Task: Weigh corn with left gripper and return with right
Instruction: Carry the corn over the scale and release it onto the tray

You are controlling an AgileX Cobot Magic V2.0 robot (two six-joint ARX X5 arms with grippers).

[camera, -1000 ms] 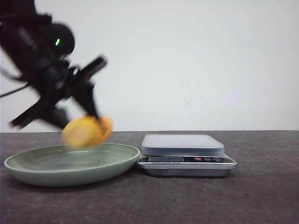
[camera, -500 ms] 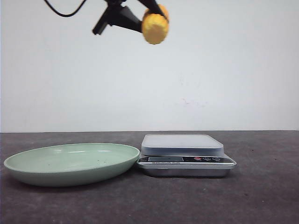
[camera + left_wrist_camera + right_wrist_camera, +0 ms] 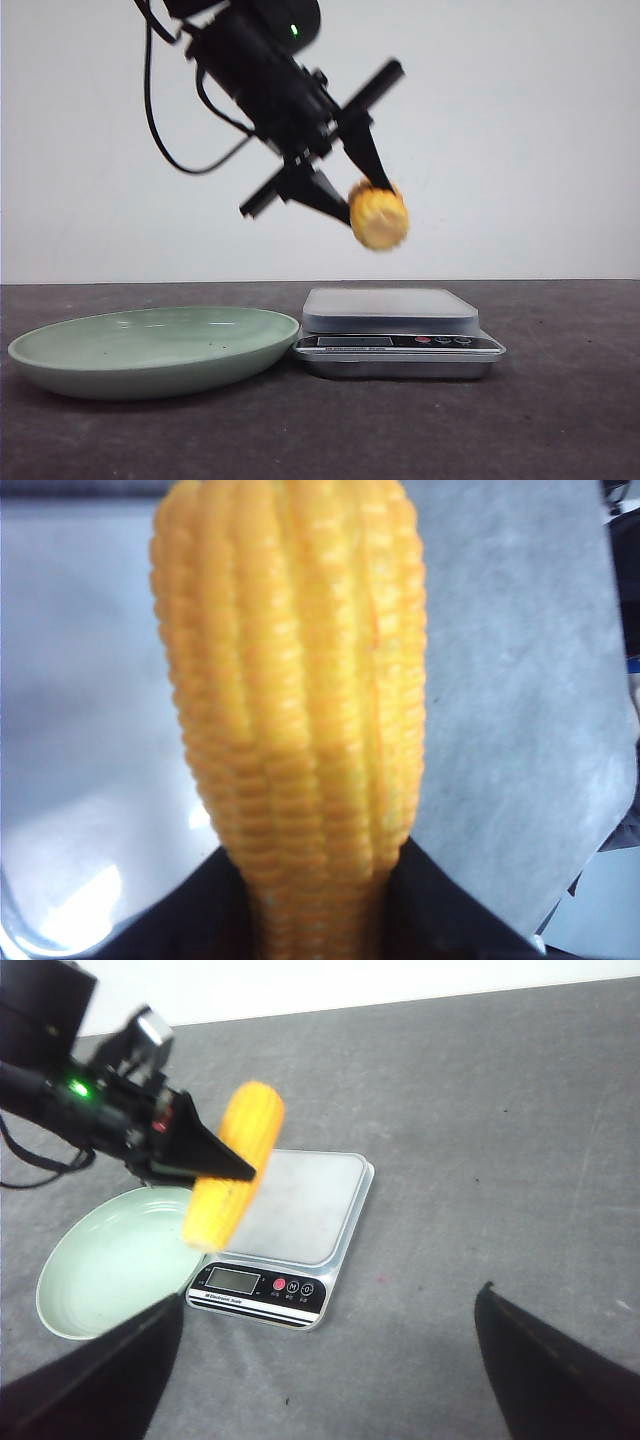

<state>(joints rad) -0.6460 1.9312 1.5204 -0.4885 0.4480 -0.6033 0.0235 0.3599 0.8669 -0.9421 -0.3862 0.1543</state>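
Observation:
My left gripper (image 3: 366, 197) is shut on the corn (image 3: 379, 216), a yellow-orange cob piece, and holds it in the air above the left part of the scale (image 3: 392, 310). In the left wrist view the corn (image 3: 295, 710) fills the middle, with black fingers (image 3: 180, 920) on either side of its lower end. The right wrist view shows the corn (image 3: 233, 1180) over the scale (image 3: 296, 1210) near its plate-side edge. My right gripper (image 3: 320, 1360) is open and empty, high above the table in front of the scale.
A green plate (image 3: 60, 362) lies empty on the dark table to the left of the scale; it also shows in the right wrist view (image 3: 80, 1260). A white wall stands behind the table.
My left gripper lifted the corn off the plate, swung it high, then moved right and down to just above the scale. The plate now lies empty.

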